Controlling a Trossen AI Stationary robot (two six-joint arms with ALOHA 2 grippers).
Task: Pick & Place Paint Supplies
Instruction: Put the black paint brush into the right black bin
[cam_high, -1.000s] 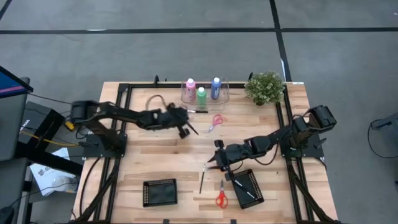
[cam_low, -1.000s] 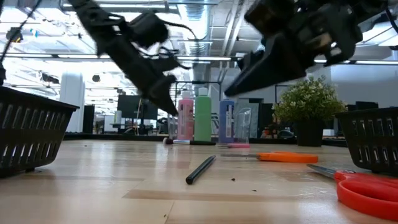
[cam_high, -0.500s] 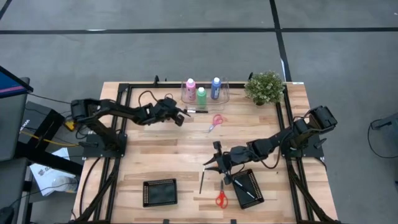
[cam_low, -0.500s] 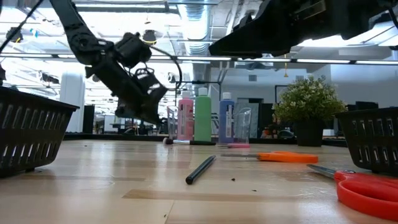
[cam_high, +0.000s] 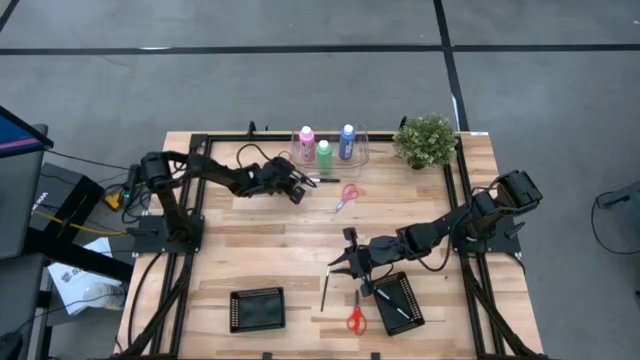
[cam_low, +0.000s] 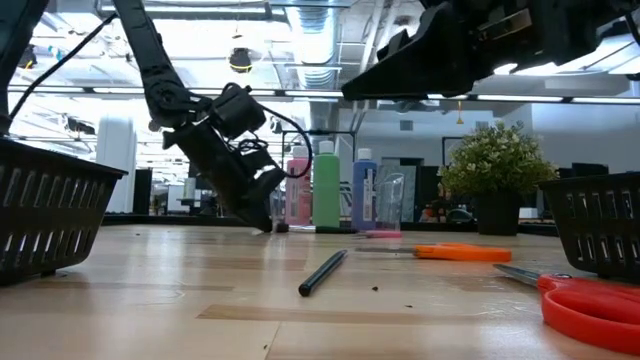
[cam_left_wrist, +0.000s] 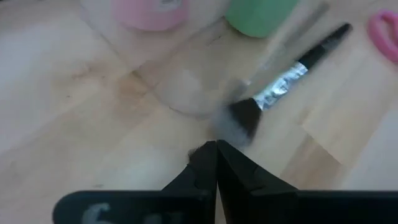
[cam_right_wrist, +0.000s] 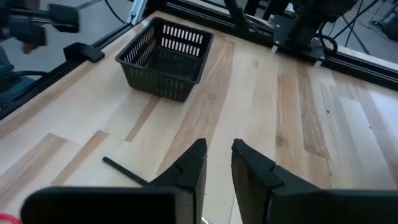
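Note:
Pink (cam_high: 306, 140), green (cam_high: 323, 152) and blue (cam_high: 347, 140) paint bottles stand upright in a clear tray (cam_high: 360, 152) at the far edge. A brush (cam_left_wrist: 280, 87) with dark bristles, a silver ferrule and a black handle lies flat on the table before the tray. My left gripper (cam_left_wrist: 216, 148) is shut, its tips low over the table just short of the bristles (cam_left_wrist: 241, 118). Another dark brush (cam_high: 325, 290) lies on the table near the front. My right gripper (cam_high: 340, 262) hovers above it, open by a narrow gap, with nothing between its fingers (cam_right_wrist: 189, 165).
A potted plant (cam_high: 425, 140) stands at the far right. Pink scissors (cam_high: 345, 195) lie mid-table and red scissors (cam_high: 355, 315) near the front. One black basket (cam_high: 257, 308) sits front left; another (cam_high: 410, 290), with a brush inside, sits front right.
My left gripper has gone down and toward the far edge, rolling as it went, and now sits low by the brush in front of the bottle tray. My right gripper has tipped its fingers up to a flatter slant, staying over the front brush.

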